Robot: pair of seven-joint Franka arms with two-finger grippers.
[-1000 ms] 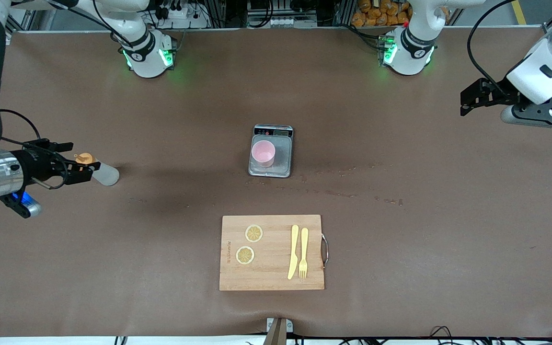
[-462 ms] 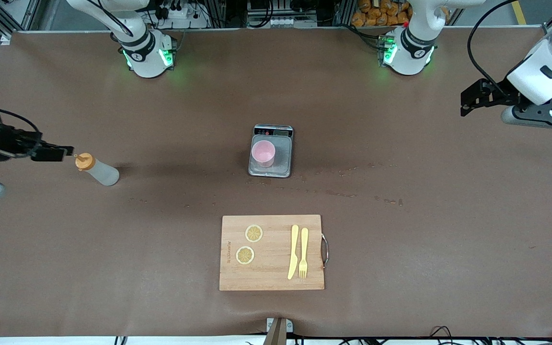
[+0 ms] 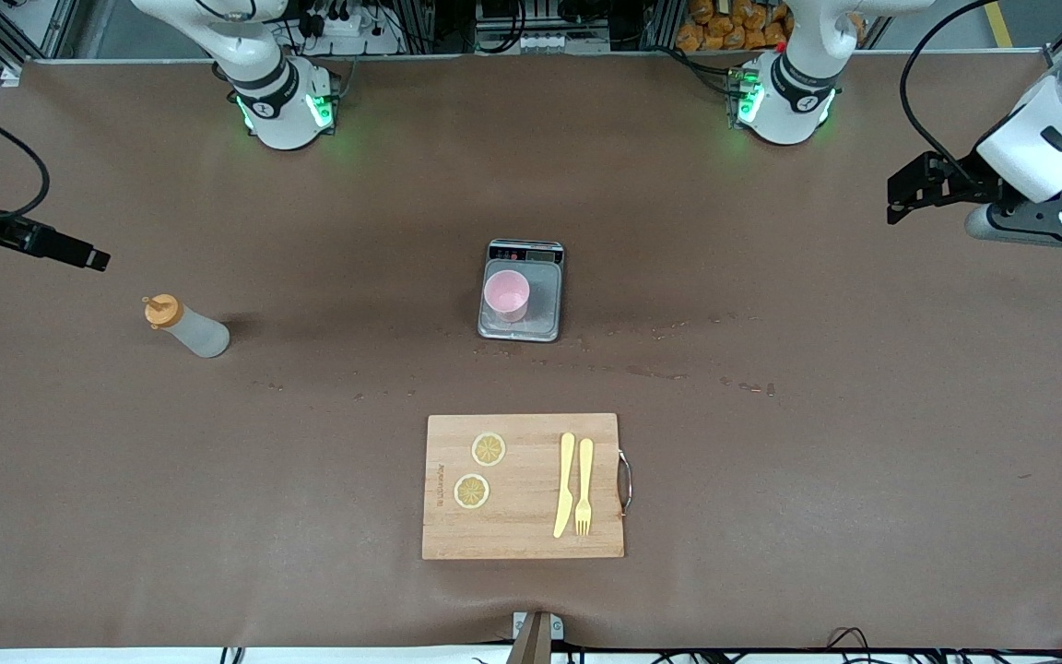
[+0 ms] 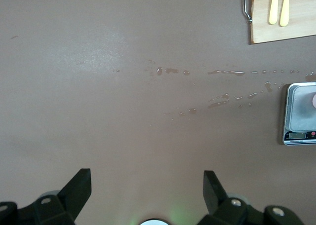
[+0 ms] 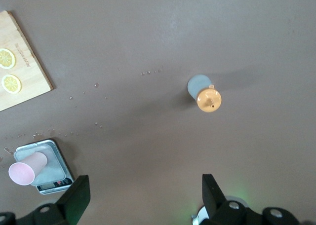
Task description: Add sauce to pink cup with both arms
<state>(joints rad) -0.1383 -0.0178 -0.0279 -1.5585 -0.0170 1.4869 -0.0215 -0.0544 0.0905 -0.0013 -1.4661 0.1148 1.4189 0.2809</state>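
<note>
Pulling back empty with both pincers wide, right pincer [image 3: 93, 260] sits at eleven o'clock of the sauce [image 3: 188, 329]; left pincer [image 3: 900, 195] waits over the worktop [image 3: 863, 480]; we keep clear of the pink cup [image 3: 506, 295].

Left claw [image 3: 900, 195] raised, open, right claw [image 5: 143, 198] raised, open

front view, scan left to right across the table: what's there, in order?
Right end effector → sauce bottle → lemon slices → pink cup on the grey scale → yellow knife → yellow fork → left end effector.
</note>
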